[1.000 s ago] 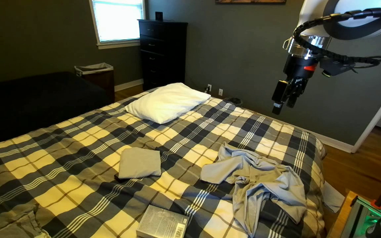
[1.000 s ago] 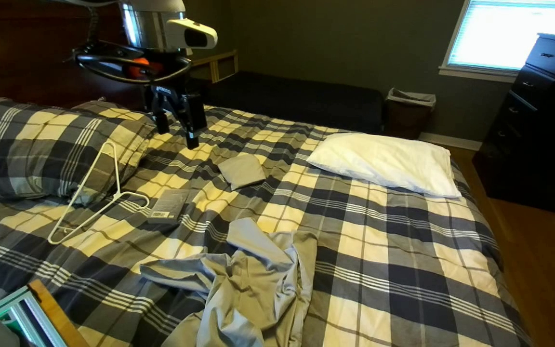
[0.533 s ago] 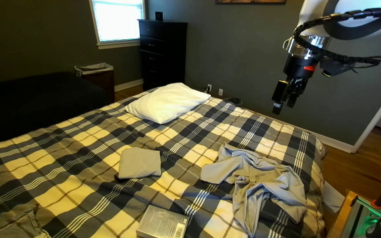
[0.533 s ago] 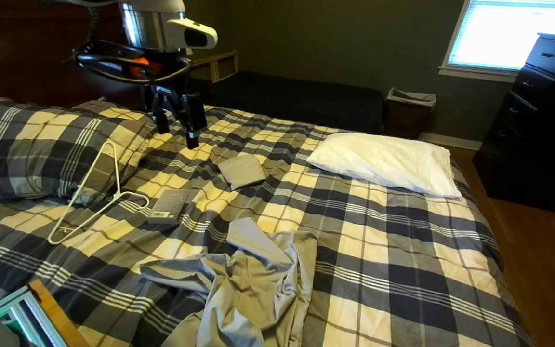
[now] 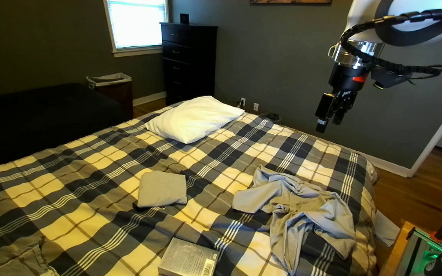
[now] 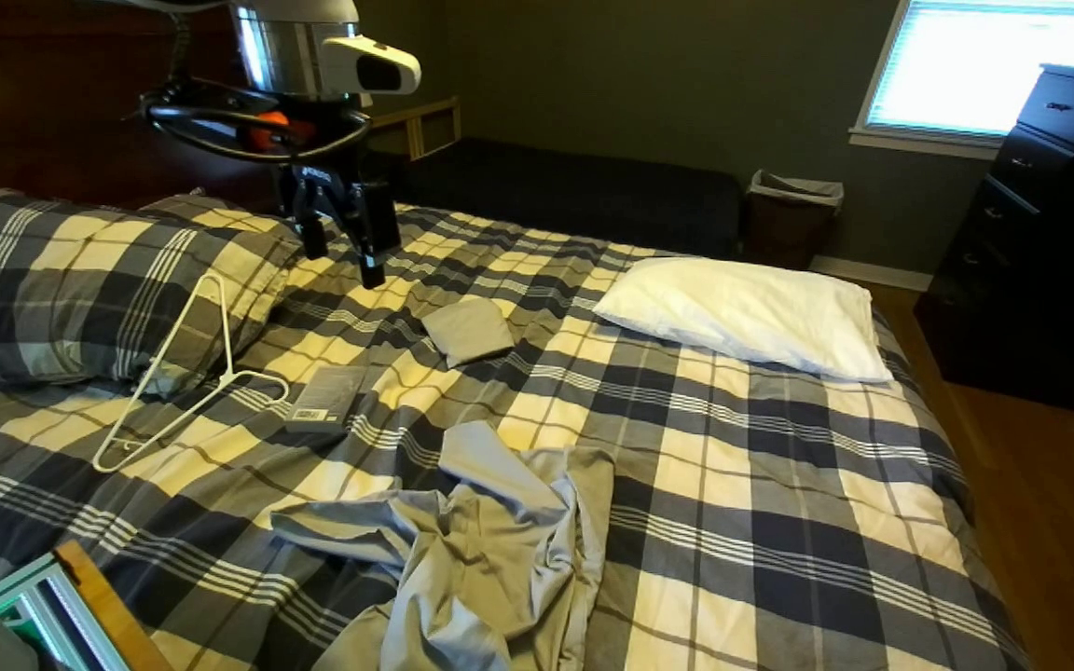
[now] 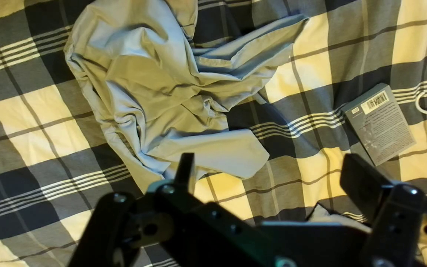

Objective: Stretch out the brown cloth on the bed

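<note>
The bed (image 6: 779, 522) worries us first: its plaid comforter (image 5: 102, 180) is rumpled and likely soft, so a low grasp could pinch it too and drag along everything lying there. The grey-brown crumpled cloth (image 5: 301, 207), which we take to be the one meant, lies bunched on the comforter, near the bed's edge in an exterior view; a pull that way might send it over the side. With just one gripper (image 6: 343, 261) and nothing weighing down the far end, the heap may slide or double over instead of spreading. That gripper hangs above the bed, released, its fingers (image 7: 360, 178) wide apart with nothing between them. The folded cloth (image 5: 162, 188), close in colour, could be grasped by mistake. A wide sweep could catch the white hanger (image 6: 227, 378) or shove the barcoded box (image 7: 380, 126), since both lie on the cloth's side toward the plaid pillow (image 6: 80, 289).

We count one plaid-covered bed, one chest of drawers (image 5: 188, 61), one lined hamper (image 5: 115, 92), one plaid pillow plus what looks like part of another behind it, one white pillow (image 5: 196, 119), two grey-brown cloths (one crumpled, one folded), one gripper with two fingers, one hanger and one box.
</note>
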